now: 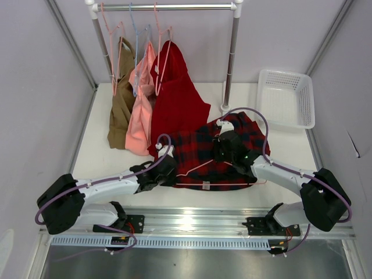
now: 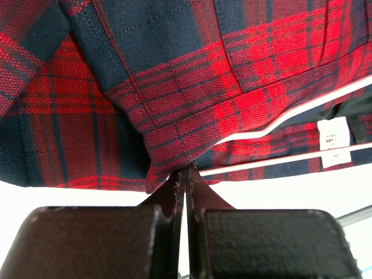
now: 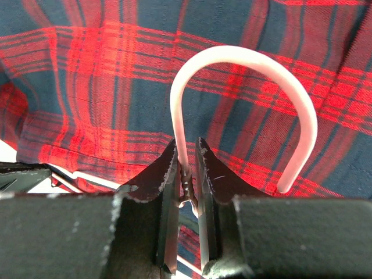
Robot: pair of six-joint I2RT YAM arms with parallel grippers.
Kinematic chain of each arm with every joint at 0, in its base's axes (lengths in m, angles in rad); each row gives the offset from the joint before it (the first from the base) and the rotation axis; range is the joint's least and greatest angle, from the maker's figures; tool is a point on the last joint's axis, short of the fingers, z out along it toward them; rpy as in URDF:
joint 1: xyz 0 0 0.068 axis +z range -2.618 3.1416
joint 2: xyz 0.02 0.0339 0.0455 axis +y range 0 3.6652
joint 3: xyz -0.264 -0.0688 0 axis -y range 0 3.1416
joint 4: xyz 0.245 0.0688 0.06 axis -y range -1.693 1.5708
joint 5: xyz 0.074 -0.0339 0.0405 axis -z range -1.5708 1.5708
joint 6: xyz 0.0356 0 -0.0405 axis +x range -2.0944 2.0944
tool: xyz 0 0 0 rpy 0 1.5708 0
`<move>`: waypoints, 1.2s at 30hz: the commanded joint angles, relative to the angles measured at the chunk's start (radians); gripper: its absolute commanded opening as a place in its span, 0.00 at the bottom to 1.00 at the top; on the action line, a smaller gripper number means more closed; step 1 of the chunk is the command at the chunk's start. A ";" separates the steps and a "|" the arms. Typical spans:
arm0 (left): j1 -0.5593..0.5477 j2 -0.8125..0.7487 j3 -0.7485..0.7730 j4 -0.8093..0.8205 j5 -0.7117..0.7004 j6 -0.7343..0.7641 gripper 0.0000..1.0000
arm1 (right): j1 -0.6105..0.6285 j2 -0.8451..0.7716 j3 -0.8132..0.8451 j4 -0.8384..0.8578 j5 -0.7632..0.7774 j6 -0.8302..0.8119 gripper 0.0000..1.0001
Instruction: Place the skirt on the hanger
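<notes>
Skirt (image 2: 174,87) edge pinched tight by L gripper (image 2: 186,174); R gripper (image 3: 186,157) clamps hanger (image 3: 232,52) neck.

The skirt (image 1: 200,151) lies in the middle of the table (image 1: 99,163), near of the rack (image 1: 174,7). The hanger (image 1: 221,185) lies on it, bar along the near edge, hook toward the far side. The left gripper (image 1: 168,165) pinches the skirt's left edge. The right gripper (image 1: 224,142), over the skirt's far part, clamps the hook's stem. Three garments (image 1: 174,93) hang at the rack's left, behind the skirt. A basket (image 1: 290,124) sits far right.
</notes>
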 commanded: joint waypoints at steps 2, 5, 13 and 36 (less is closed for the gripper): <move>-0.003 -0.047 0.039 0.011 -0.018 0.021 0.00 | -0.007 -0.016 -0.011 0.096 -0.062 0.027 0.00; -0.003 -0.073 0.040 0.003 -0.022 0.021 0.00 | -0.023 -0.017 -0.034 0.130 -0.102 0.043 0.00; -0.001 -0.116 0.057 -0.034 -0.027 0.032 0.00 | -0.032 -0.026 -0.053 0.176 -0.137 0.077 0.00; 0.006 -0.303 0.220 -0.251 -0.087 0.072 0.01 | -0.035 0.055 -0.082 0.376 -0.187 0.129 0.00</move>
